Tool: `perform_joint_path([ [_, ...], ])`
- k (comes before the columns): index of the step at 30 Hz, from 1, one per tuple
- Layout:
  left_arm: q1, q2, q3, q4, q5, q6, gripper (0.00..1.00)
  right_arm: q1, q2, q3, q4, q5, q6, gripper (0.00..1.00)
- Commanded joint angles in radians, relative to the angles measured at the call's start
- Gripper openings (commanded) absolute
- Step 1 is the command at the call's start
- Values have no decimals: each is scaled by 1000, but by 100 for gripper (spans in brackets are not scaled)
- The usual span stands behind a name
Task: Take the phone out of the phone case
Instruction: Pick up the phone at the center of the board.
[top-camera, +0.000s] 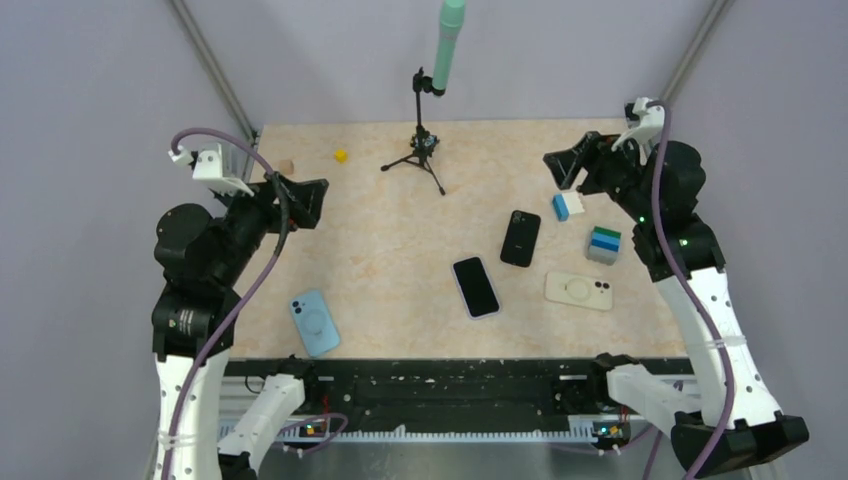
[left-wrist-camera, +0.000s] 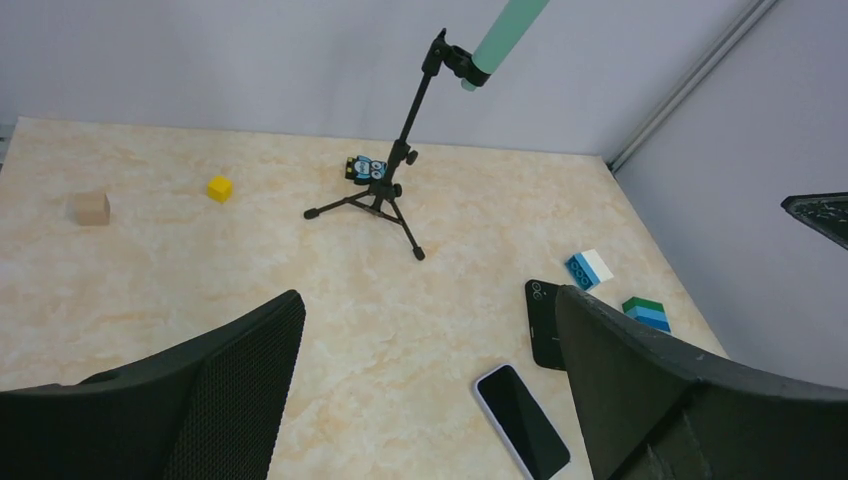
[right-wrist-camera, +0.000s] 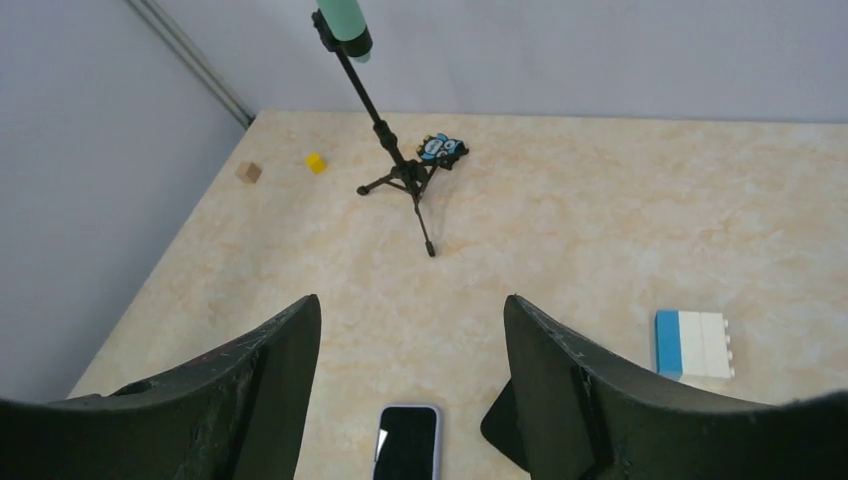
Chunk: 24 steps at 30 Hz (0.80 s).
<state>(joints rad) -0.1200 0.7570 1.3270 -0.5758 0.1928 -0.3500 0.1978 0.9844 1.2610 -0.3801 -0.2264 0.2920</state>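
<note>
A phone (top-camera: 475, 286) lies screen up in a pale lilac case at the table's middle, also seen low in the left wrist view (left-wrist-camera: 523, 420) and the right wrist view (right-wrist-camera: 406, 445). My left gripper (top-camera: 308, 203) hovers open over the table's left part, well away from the phone; its fingers (left-wrist-camera: 240, 390) are spread wide with nothing between them. High at the back right, my right gripper (top-camera: 562, 168) is also open and empty, and the phone shows below the gap (right-wrist-camera: 412, 300) between its fingers.
A black phone or case (top-camera: 520, 238) lies face down beside the cased phone. A beige case (top-camera: 579, 290) is at the right, a blue one (top-camera: 314, 322) at the front left. A tripod (top-camera: 425, 150), a yellow cube (top-camera: 341, 155), a wooden cube (top-camera: 286, 166) and toy bricks (top-camera: 567, 206) (top-camera: 603, 244) stand further back.
</note>
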Motion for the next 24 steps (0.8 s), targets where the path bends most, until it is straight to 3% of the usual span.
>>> perform_joint_path([
  [1,5,-12,-27,49,5,-21,96,-6,-4,-67,105,-46,9,68],
  [5,5,-26,-89,79,67,-25,97,17,64,-141,140,-104,17,71],
  [10,5,-50,-239,166,164,-82,98,114,131,-228,165,-28,47,78],
  [14,5,-68,-410,323,248,-171,97,216,161,-282,168,115,78,79],
  [19,2,-61,-556,405,312,-207,93,443,246,-278,48,463,81,79],
  [24,0,-117,-661,394,231,-190,92,589,384,-273,-32,549,148,85],
])
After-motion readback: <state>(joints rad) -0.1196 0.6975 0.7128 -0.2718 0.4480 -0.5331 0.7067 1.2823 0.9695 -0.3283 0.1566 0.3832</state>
